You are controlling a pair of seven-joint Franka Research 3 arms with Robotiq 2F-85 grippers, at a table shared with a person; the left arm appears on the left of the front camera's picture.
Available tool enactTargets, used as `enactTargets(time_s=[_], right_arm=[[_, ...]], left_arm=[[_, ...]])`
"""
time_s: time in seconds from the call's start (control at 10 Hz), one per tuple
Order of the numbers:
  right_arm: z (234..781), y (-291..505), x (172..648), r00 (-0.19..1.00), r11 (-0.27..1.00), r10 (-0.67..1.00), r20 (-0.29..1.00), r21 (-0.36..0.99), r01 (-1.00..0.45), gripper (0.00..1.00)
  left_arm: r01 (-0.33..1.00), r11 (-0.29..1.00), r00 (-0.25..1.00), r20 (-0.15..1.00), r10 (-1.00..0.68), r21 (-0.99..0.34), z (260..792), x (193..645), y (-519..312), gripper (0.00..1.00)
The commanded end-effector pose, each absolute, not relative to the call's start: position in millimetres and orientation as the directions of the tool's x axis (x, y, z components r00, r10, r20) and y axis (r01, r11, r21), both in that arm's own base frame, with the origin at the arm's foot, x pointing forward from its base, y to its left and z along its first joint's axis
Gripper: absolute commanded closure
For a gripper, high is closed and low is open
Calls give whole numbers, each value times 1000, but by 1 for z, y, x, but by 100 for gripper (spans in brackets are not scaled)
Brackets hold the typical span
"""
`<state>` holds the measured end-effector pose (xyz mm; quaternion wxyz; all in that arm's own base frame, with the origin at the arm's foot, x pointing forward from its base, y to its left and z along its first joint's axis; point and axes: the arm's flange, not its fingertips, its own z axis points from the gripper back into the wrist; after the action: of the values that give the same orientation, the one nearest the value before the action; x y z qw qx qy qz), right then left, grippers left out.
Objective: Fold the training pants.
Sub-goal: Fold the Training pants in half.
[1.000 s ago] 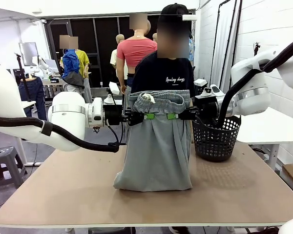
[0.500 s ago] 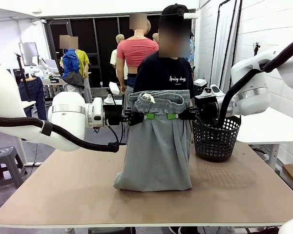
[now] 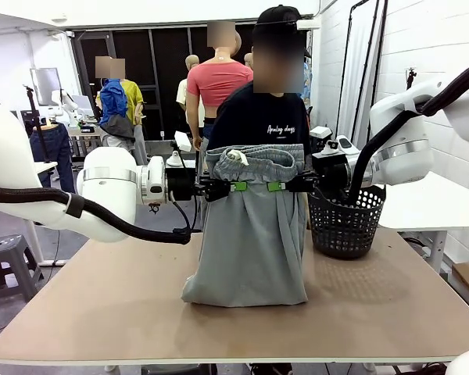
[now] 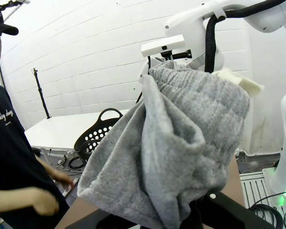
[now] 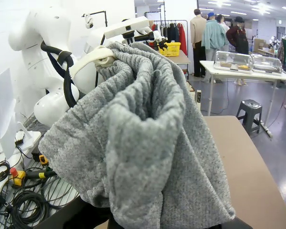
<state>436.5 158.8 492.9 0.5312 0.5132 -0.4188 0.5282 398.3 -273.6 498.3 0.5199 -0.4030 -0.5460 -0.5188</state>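
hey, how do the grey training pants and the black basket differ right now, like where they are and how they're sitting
The training pants hang upright from the left end effector and right end effector, both shut on the waistband, with only the bottom resting on the table; the black basket stands untouched on its own base. The pants are soft, solid grey fabric at the table's middle; the basket is rigid, perforated mesh at the robot's right. Both touch the tabletop.
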Motion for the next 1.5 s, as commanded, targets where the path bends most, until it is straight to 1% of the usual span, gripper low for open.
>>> enactTargets(time_s=[0.0,0.8,0.9,1.2,1.4], right_arm=[[492,160,436,96,-84,127,987,108,-991,100],[493,159,436,91,-85,131,987,103,-991,100],[493,160,438,115,-85,124,986,126,-988,100],[512,173,445,105,-153,115,988,122,-981,100],[532,180,460,97,-210,121,988,121,-970,100]], left_arm=[[979,138,-135,986,-102,148,499,398,-274,100],[980,137,-134,986,-99,147,498,398,-274,100],[982,122,-136,987,-84,145,500,396,-268,100],[980,111,-156,985,-70,163,516,396,-248,100],[984,76,-152,985,-86,159,537,414,-247,100]])
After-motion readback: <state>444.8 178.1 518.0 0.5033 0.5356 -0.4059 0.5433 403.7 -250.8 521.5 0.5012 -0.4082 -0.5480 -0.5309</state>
